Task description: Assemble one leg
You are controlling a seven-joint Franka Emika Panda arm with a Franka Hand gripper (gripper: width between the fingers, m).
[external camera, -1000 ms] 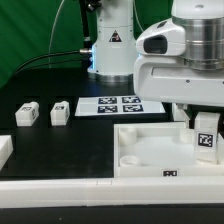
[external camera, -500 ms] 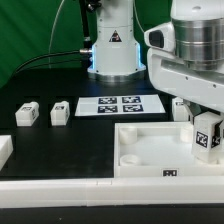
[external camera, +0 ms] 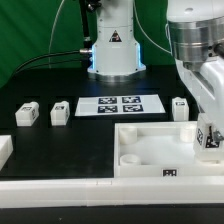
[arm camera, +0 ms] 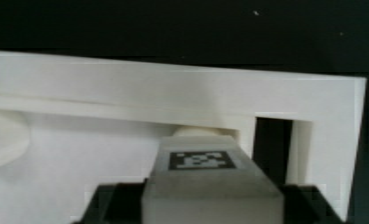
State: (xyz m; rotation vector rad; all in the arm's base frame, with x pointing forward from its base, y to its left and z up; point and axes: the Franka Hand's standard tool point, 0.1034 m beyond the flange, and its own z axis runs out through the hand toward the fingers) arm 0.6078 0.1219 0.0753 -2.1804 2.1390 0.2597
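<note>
My gripper (external camera: 210,138) is shut on a leg (external camera: 212,138), a small white block with a black-and-white tag, and holds it over the right end of the large white tray-like part (external camera: 150,150). In the wrist view the held leg (arm camera: 202,165) sits between my dark fingers (arm camera: 113,205), tag face up, above the tray part (arm camera: 145,95). Three more legs stand on the black table: two at the exterior view's left (external camera: 27,114) (external camera: 59,113) and one right of the marker board (external camera: 180,107).
The marker board (external camera: 121,104) lies flat behind the tray part. A white block (external camera: 4,150) sits at the exterior view's left edge. A white rail (external camera: 90,200) runs along the table front. The arm's base (external camera: 112,45) stands behind.
The gripper has moved toward the exterior view's right with the leg in it, uncovering the leg beside the marker board.
</note>
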